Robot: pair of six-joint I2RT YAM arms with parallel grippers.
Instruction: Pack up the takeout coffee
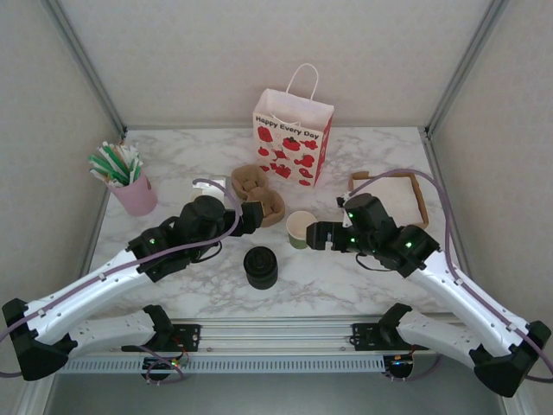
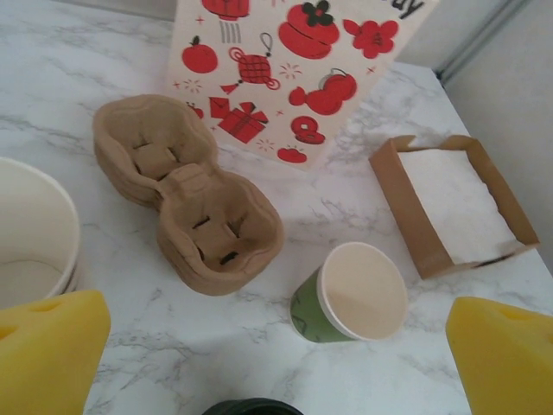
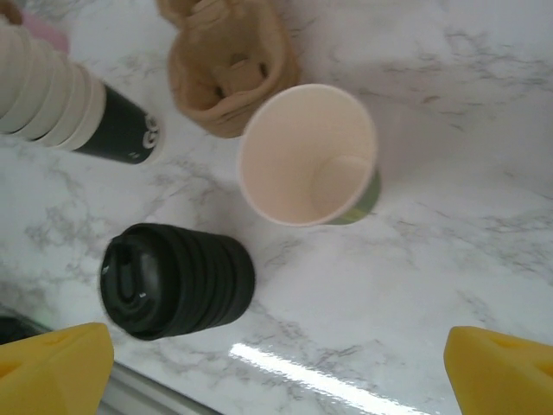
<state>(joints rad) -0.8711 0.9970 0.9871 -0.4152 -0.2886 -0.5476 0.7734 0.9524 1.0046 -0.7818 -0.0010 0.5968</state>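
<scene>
Presently both grippers stand open and empty. Left gripper (image 1: 251, 216): jaws wide, yellow pads (image 2: 50, 350) cut off at the lower corners of its wrist view, nothing between them. Right gripper (image 1: 317, 235): same condition, pads (image 3: 56, 367) at the bottom corners, holding nothing.

Cup (image 1: 301, 229): green body, upright on the table, mouth open, pale inside visible down to the bottom. It stands between the two grippers, just beside the right fingertips but apart from them.

Obscured items: the cup stack (image 3: 52, 104) is cut off at the upper left edge of the right wrist view, and only one white rim of it enters the left wrist view. The lids (image 1: 260, 266), a squat black stack, stand near the cup on its near side; the left wrist view catches just their top edge. The carrier (image 1: 257, 192), brown pulp, is partly covered by the left gripper from above.

Surroundings: the bag (image 1: 294, 143), white with red prints, stands upright at the back. The napkin box (image 1: 393, 192) lies to the right, crossed by the right arm's cable. Straws in a pink holder (image 1: 130, 186) stand far left.

Surface: the table (image 1: 346, 277) is white marble pattern, with a glare streak near its front edge. Plain pale walls enclose three sides.
</scene>
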